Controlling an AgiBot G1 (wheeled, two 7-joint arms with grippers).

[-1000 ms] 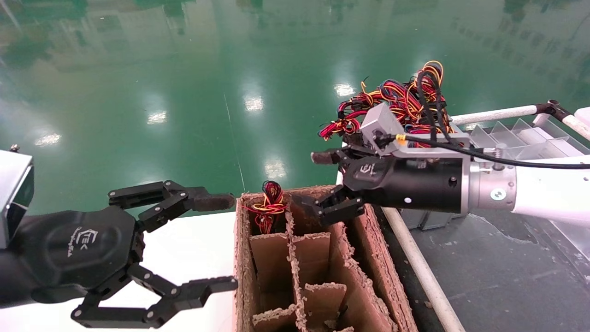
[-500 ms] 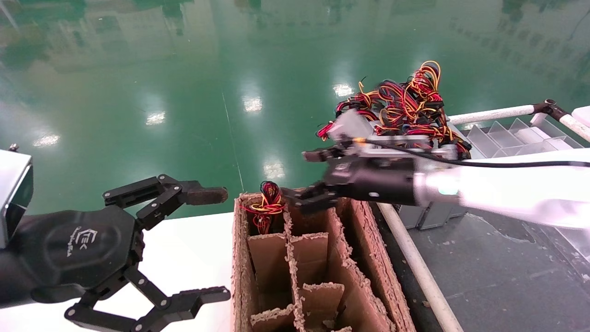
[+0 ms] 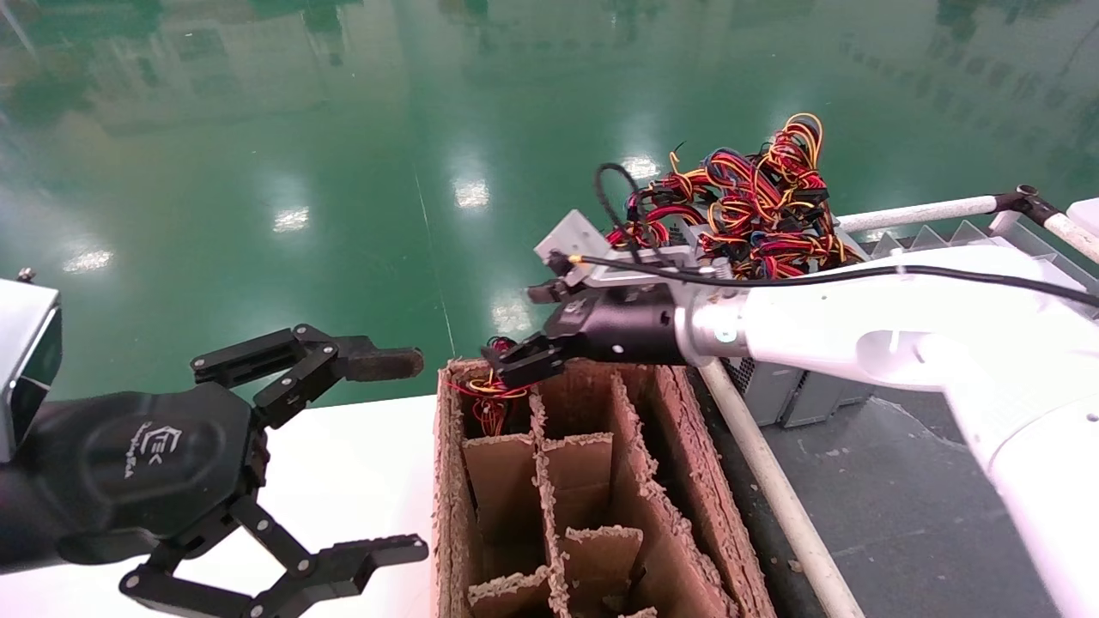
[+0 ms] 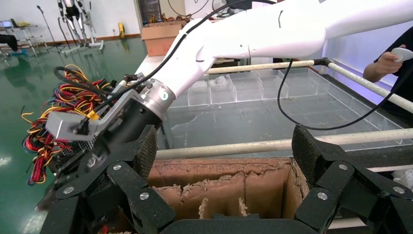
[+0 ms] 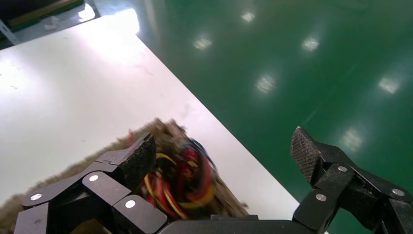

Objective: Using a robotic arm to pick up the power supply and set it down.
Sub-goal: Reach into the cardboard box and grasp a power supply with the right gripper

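Only the red, yellow and black wires (image 3: pixel 492 393) of one power supply show; they stick out of the far left cell of the brown carton (image 3: pixel 678 481), and its box is hidden inside. My right gripper (image 3: pixel 519 330) hangs open and empty just above those wires. In the right wrist view the wire bundle (image 5: pixel 181 181) lies below and between the spread fingers of the right gripper (image 5: pixel 221 156). My left gripper (image 3: pixel 408 455) is parked open over the white table (image 3: pixel 361 463), left of the carton. In the left wrist view the left gripper (image 4: pixel 226 156) faces the carton (image 4: pixel 253 187).
More power supplies stand behind the carton on the right: a tangle of wires (image 3: pixel 755 202) above grey boxes (image 3: pixel 777 393). A white rail (image 3: pixel 773 498) runs along the carton's right side, with clear trays (image 3: pixel 987 249) beyond. Green floor (image 3: pixel 343 172) lies past the table edge.
My right arm has swung left across the carton's far end, from above the middle cells to above the far left cell with the wires. The left gripper has barely shifted.
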